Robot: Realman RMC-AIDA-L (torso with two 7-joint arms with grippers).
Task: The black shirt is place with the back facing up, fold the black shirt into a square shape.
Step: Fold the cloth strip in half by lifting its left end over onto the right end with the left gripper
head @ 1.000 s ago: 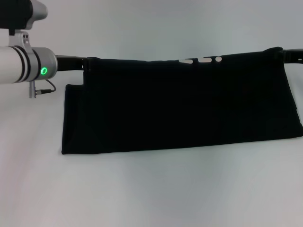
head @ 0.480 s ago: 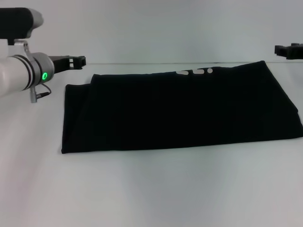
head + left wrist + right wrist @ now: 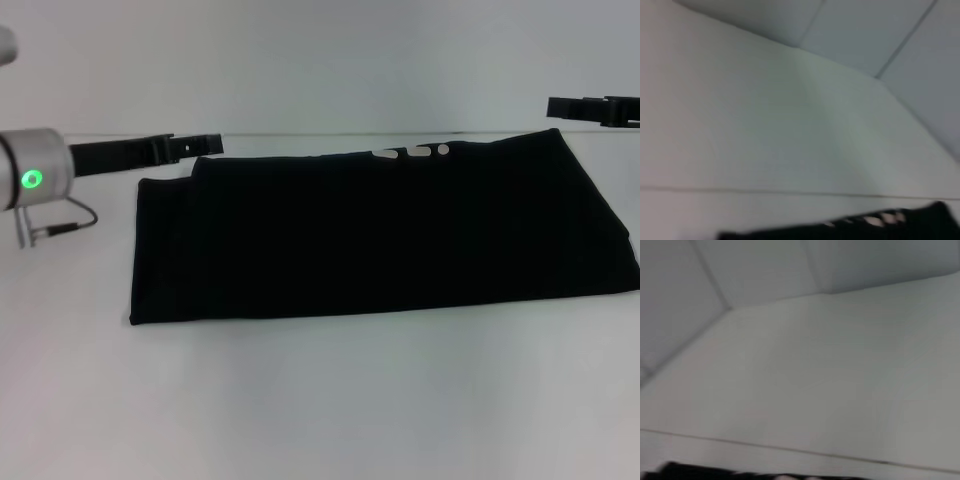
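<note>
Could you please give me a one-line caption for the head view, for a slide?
Black shirt lies folded into a wide band on the white table, left gripper and right gripper both clear of it.

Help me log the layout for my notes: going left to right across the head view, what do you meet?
Left tool → black shirt, folded into a wide band on the table, with pale lettering at its far edge → right tool.
</note>
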